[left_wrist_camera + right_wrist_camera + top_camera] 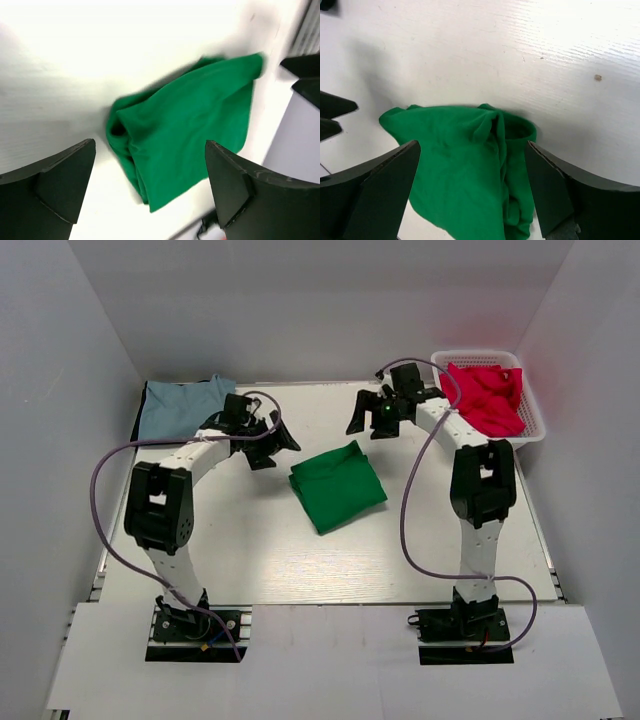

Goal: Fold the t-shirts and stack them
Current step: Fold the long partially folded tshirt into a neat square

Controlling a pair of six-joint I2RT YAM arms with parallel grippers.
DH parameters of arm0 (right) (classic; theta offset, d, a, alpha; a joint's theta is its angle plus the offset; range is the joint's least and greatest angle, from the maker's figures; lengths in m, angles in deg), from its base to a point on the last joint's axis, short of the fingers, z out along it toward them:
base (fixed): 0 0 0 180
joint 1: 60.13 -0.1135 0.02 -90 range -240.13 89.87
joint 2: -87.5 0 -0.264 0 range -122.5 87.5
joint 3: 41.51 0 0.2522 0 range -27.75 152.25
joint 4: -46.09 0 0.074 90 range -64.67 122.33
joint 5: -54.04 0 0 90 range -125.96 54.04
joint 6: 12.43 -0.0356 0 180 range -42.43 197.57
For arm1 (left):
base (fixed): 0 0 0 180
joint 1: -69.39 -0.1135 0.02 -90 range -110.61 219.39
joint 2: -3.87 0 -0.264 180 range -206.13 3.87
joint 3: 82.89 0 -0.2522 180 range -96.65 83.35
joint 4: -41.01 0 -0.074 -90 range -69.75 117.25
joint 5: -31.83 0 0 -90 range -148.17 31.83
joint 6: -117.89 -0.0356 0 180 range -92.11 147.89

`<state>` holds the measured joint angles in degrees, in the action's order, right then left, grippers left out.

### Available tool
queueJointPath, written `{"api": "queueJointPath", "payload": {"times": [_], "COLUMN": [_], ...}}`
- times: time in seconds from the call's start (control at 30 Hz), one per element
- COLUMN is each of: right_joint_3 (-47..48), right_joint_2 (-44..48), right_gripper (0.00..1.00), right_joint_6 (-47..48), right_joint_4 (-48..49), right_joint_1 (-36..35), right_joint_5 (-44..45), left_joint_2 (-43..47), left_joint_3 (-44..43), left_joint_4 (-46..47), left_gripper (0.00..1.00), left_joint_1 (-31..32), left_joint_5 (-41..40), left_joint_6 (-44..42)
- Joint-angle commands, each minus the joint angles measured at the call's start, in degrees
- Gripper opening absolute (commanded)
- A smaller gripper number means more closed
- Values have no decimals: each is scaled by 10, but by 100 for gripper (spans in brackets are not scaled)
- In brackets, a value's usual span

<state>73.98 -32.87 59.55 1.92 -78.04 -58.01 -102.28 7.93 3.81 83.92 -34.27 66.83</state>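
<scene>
Hovering wide open and empty, the left claw (271, 448) hangs just left of the folded green shirt (337, 486). The right claw (368, 423), equally spread and empty, is beyond the shirt's far edge. The shirt lies mid-tabletop (250, 550). A blue shirt (180, 405) lies far left, and red cloth (485, 395) fills the basket (535, 430) far right.

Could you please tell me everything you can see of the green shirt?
The green shirt is soft cloth, folded into a rough, tilted square with layered edges and one bunched corner. It lies near the middle, touching only the table; the left gripper and right gripper, both open, hover clear of it.
</scene>
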Motion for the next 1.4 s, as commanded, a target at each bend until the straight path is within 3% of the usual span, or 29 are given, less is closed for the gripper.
{"api": "queueJointPath", "payload": {"times": [0.0, 0.13, 0.27, 0.57, 0.83, 1.07, 1.23, 1.37], "right_joint_3": [-35, -159, -273, -375, -375, -363, -367, -342], "right_joint_2": [92, 162, 205, 157, 66, 137, 228, 229], "right_gripper": [90, 90, 90, 90, 90, 90, 90, 90], "right_joint_6": [-7, -12, -36, -67, -26, 13, 12, -29], "right_joint_4": [58, 108, 177, 257, 233, 218, 239, 291], "right_joint_1": [-1, -4, -7, -6, 31, 26, 15, 18], "right_joint_5": [3, -21, -120, -245, -160, -133, -109, -128], "left_joint_2": [73, 100, 90, -46, -122, -152, -81, -21], "left_joint_3": [-26, 39, 58, 27, -10, -153, -186, -128], "left_joint_4": [-5, 63, 94, 96, 50, -34, -59, -46], "left_gripper": [100, 100, 100, 100, 100, 100, 100, 100], "left_joint_1": [17, 30, 50, 74, 61, 72, 79, 107], "left_joint_5": [-63, 24, 29, 13, -34, -69, -98, -91], "left_joint_6": [-13, -21, -14, -14, -44, -102, -113, -124]}}
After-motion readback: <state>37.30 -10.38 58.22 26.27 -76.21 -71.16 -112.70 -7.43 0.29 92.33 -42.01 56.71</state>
